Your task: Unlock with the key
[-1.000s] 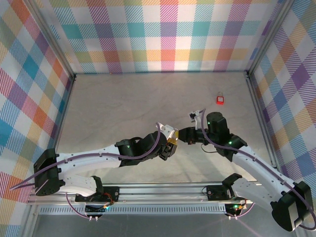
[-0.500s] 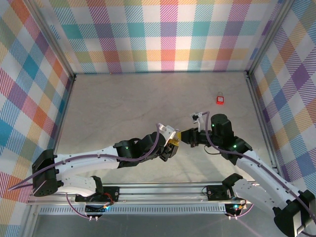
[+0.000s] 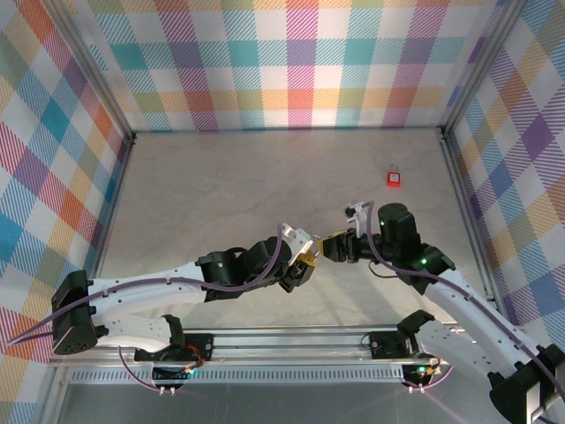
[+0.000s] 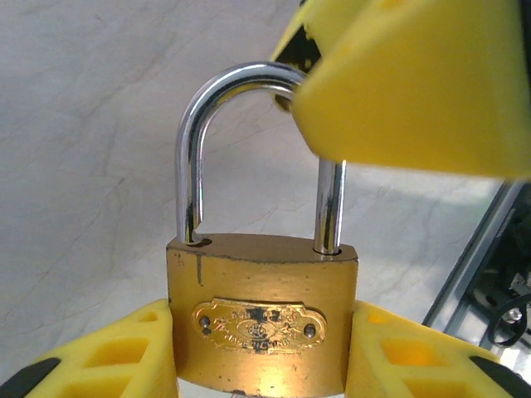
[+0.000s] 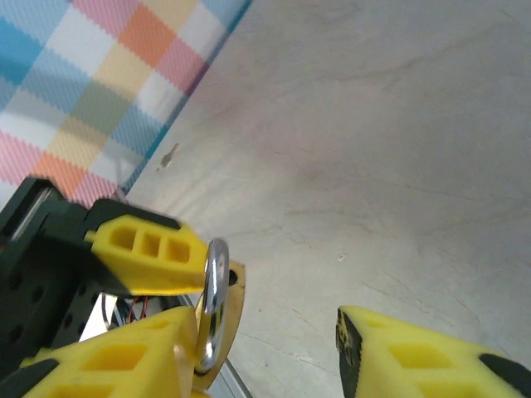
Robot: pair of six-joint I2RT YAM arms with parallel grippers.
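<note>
Now the right gripper (image 5: 270, 325) has sprung open beside the curved steel shackle (image 4: 189, 166), while the left gripper (image 4: 261, 365) clamps the rectangular brass padlock (image 4: 261, 274). Probably a regrasp.

Looks like brass on the padlock (image 4: 261, 298) body: dull yellow metal, a little scratched, with an embossed plate in front. Bright polished steel on the shackle (image 4: 189, 157), smooth as a mirror. Matt yellow plastic, moulded with hollow cells, on the fingers (image 4: 415, 365) of the left pincer (image 4: 261, 365); same on the right pincer (image 5: 270, 336). Pale, stone-like table (image 3: 221, 194), smooth, faintly veined, with low sheen. Matt printed check on the walls (image 3: 300, 62).
</note>
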